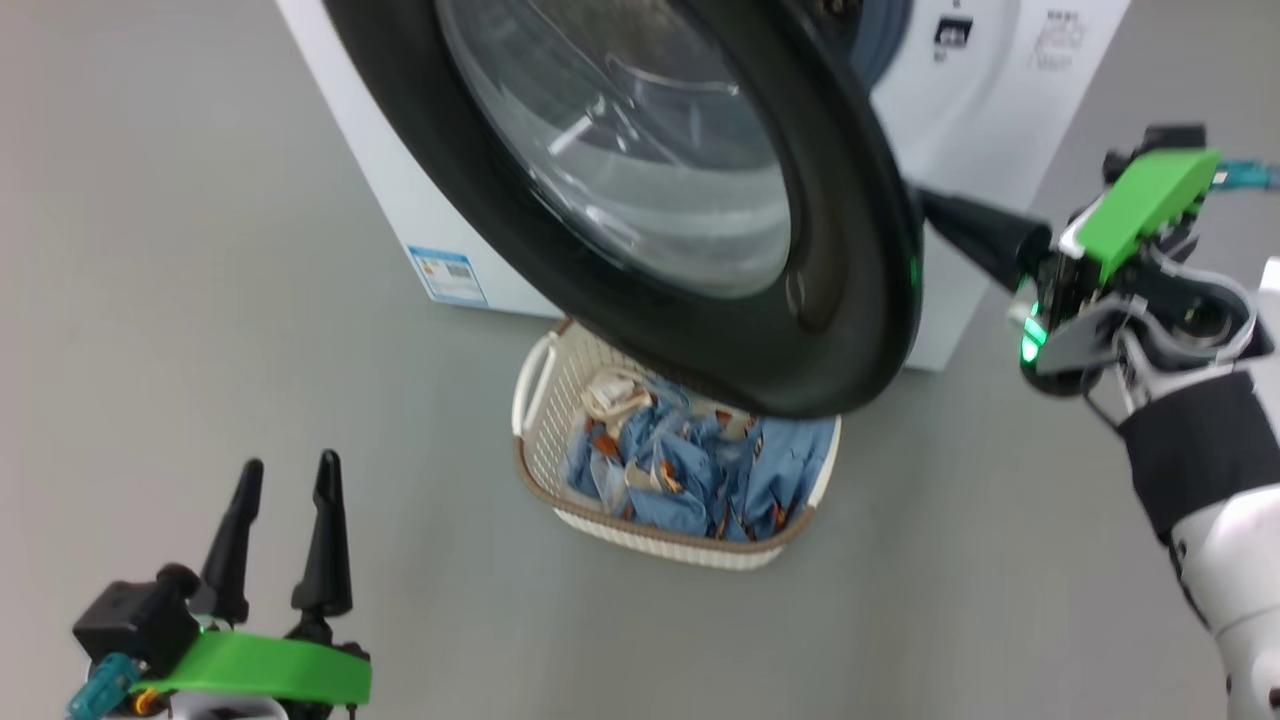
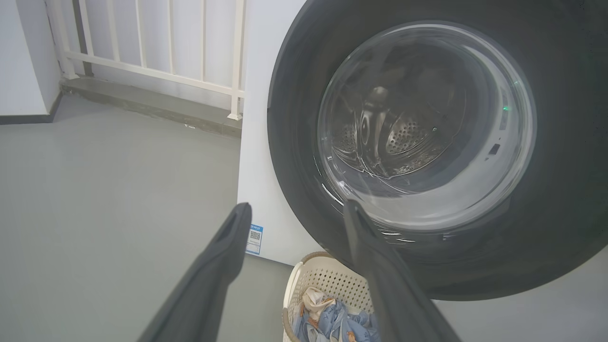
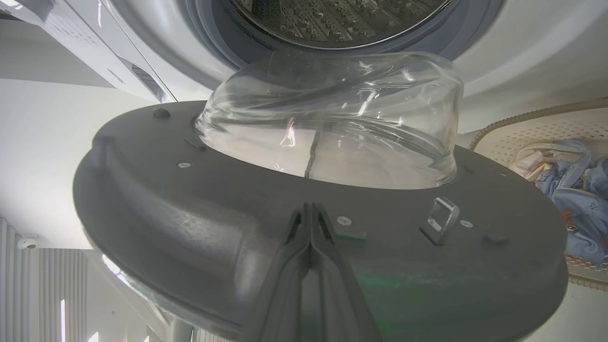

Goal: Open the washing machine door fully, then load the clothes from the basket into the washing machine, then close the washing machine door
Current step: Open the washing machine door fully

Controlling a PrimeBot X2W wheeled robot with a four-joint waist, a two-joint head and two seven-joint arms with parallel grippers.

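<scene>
The washing machine door (image 1: 850, 250), black-rimmed with a glass bowl (image 3: 332, 118), stands partly swung out from the white washing machine (image 1: 400, 190). My right gripper (image 1: 935, 208) is shut with nothing between its fingers. Its tips rest against the door's inner face (image 3: 190, 190) near the rim, left of the metal latch hook (image 3: 441, 218). My left gripper (image 1: 288, 468) hangs open and empty at the lower left, well short of the basket (image 1: 535, 400). The basket sits on the floor under the door, holding the blue printed clothes (image 1: 700, 470). Part of the basket is hidden by the door.
Grey floor (image 1: 200, 300) spreads to the left and in front of the machine. A white railing (image 2: 156, 42) on a low kerb stands behind the machine's left side. The steel drum (image 3: 332, 19) and grey gasket show behind the door.
</scene>
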